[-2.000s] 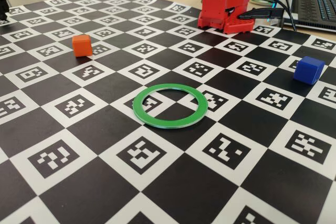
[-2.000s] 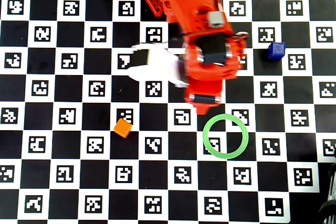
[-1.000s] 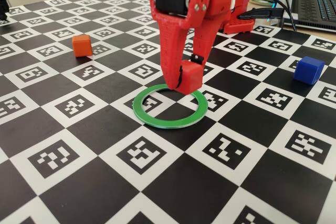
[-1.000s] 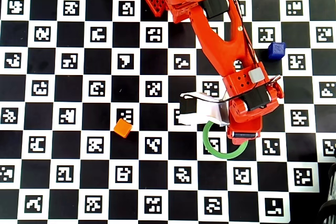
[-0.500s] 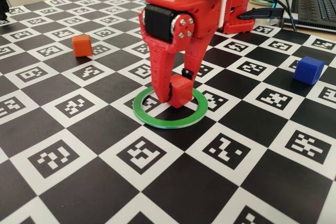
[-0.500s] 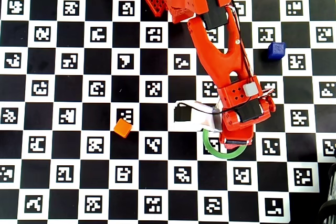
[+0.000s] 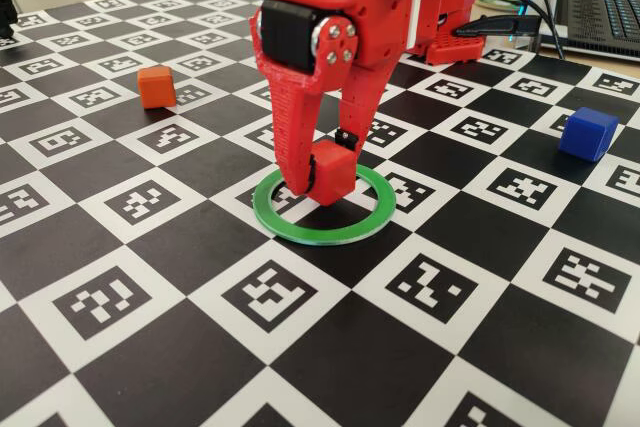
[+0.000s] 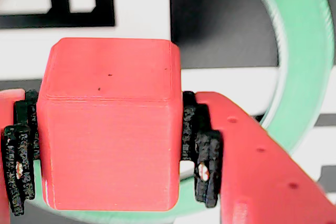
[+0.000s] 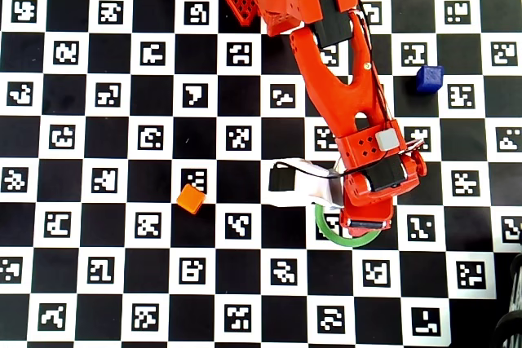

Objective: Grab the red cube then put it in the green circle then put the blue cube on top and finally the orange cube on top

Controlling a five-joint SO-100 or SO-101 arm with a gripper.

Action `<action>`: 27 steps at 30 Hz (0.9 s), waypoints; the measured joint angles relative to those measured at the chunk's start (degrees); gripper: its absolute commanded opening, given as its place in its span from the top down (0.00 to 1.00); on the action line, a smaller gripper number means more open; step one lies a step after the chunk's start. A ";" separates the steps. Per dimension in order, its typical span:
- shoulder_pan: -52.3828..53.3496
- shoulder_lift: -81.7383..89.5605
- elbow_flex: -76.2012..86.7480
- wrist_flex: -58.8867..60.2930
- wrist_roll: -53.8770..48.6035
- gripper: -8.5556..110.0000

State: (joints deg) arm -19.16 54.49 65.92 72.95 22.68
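Red cube [image 7: 332, 168] is clamped between the gripper [image 7: 318, 179] fingers and held low inside the green circle [image 7: 362, 227].

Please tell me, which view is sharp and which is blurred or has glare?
Wrist view: red cube sharp, green circle softly blurred behind. Fixed view: board sharp near the gripper, laptop background soft. Overhead view: evenly lit, slightly overexposed white squares, arm hides most of the ring.
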 measured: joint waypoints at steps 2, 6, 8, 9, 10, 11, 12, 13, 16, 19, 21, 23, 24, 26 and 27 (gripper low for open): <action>0.00 -0.26 0.00 0.00 0.00 0.94; 0.00 -0.26 0.00 -0.70 -0.18 0.94; 0.00 -0.26 0.00 -0.88 -0.70 0.94; 0.00 -0.26 0.00 -0.88 -0.88 0.94; 0.00 -0.26 0.00 -0.88 -1.14 0.94; 0.00 -0.26 0.00 -0.88 -1.58 0.93; 0.00 -0.26 0.00 -0.88 -1.93 0.92; 0.00 -0.26 0.00 -0.88 -2.29 0.92; 0.00 -0.26 0.00 -0.88 -2.81 0.88; 0.00 -0.26 0.00 -0.88 -2.81 0.81; 0.00 -0.26 0.26 -0.97 -2.81 0.78; 0.00 -0.26 0.35 -1.05 -2.37 0.73; 0.00 -0.26 0.53 -1.05 -2.11 0.70; 0.00 -0.35 0.79 -0.97 -2.11 0.67; 0.00 -0.35 0.79 -0.97 -2.29 0.67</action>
State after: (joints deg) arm -19.16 54.14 66.71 71.98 20.39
